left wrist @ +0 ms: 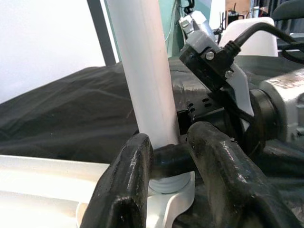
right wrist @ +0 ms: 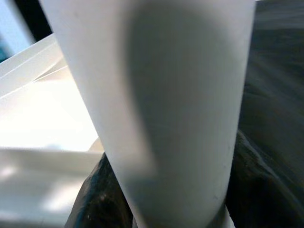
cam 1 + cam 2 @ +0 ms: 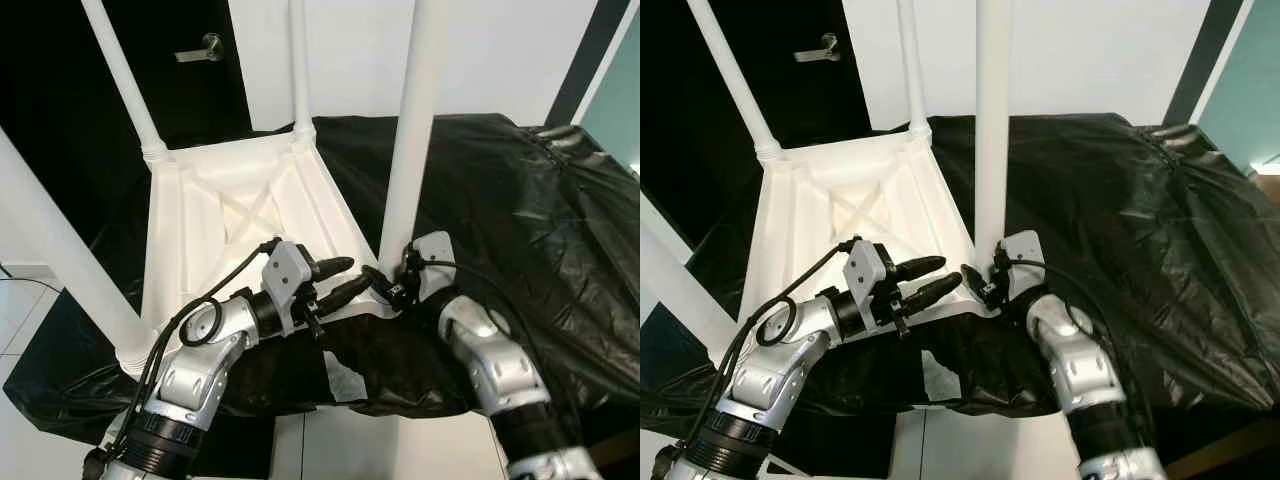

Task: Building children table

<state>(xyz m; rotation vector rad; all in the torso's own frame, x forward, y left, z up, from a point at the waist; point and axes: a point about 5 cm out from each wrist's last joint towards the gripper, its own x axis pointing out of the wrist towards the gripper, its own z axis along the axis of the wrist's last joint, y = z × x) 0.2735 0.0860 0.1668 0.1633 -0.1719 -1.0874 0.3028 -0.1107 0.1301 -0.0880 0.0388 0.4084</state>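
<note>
Black sheeting [image 3: 540, 230] under the upturned table [image 3: 215, 225] could slip while the right gripper [image 3: 385, 285], clamped around the leg [image 3: 410, 130], twists; left gripper [image 3: 345, 278] parted beside.

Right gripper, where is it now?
The right gripper is shut on the base of the near-right white table leg, at the upturned white tabletop's corner, opposite the left gripper.

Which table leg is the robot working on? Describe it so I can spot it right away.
A white table lies upside down on a black sheet, its four legs pointing up. The leg in question stands at the near corner on the robot's right. Unlike the others, it has the right gripper around its base, with the left gripper beside it.
</note>
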